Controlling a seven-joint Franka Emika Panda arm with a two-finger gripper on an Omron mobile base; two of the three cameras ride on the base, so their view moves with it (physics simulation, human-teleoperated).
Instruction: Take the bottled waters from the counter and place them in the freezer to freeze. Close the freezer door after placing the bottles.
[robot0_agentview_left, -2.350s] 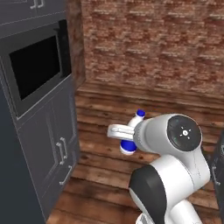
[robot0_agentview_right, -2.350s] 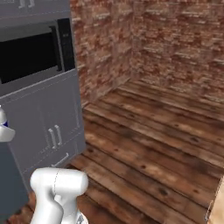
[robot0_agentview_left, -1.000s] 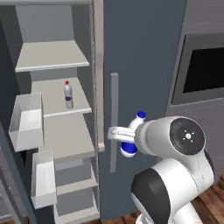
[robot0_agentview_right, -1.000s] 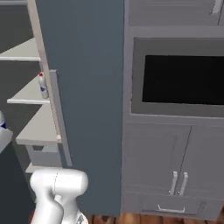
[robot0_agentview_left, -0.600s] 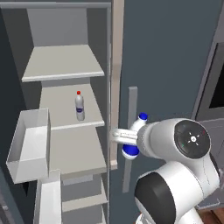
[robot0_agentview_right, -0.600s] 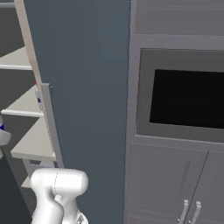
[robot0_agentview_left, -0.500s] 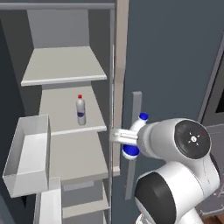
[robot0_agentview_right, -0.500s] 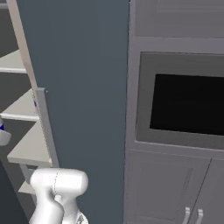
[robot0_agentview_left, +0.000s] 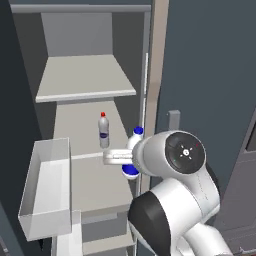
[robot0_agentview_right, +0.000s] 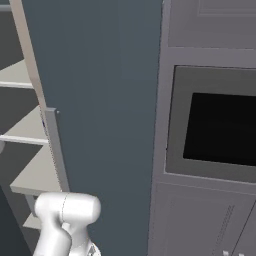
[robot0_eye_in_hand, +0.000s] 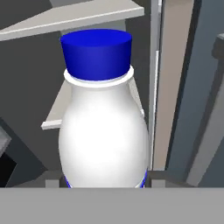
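Observation:
The freezer (robot0_agentview_left: 95, 80) stands open in front of me, its pale grey shelves showing. On the middle shelf (robot0_agentview_left: 90, 182), towards the front, the clear-grey bottle with the red cap (robot0_agentview_left: 103, 131) stands upright. My gripper (robot0_agentview_left: 129, 158) is shut on the white bottle with blue cap and label (robot0_agentview_left: 135, 145), held upright at the shelf's right front edge, beside the centre post. The hand view has this white bottle (robot0_eye_in_hand: 103, 131) close up, with shelves behind it. The open freezer door (robot0_agentview_left: 11, 115) is the dark panel at the far left.
A pale bin (robot0_agentview_left: 47, 195) hangs on the open door's inside, low on the left. The shut twin door (robot0_agentview_left: 210, 75) with its bar handle (robot0_agentview_left: 173, 120) is to the right. Beyond that door (robot0_agentview_right: 100, 100) the grey wall-oven cabinet (robot0_agentview_right: 220, 125) stands.
The base has driven and turned, so both base views swung from a brick corner and oven cabinet to the open freezer. The white bottle stays in my gripper, now close to the middle shelf.

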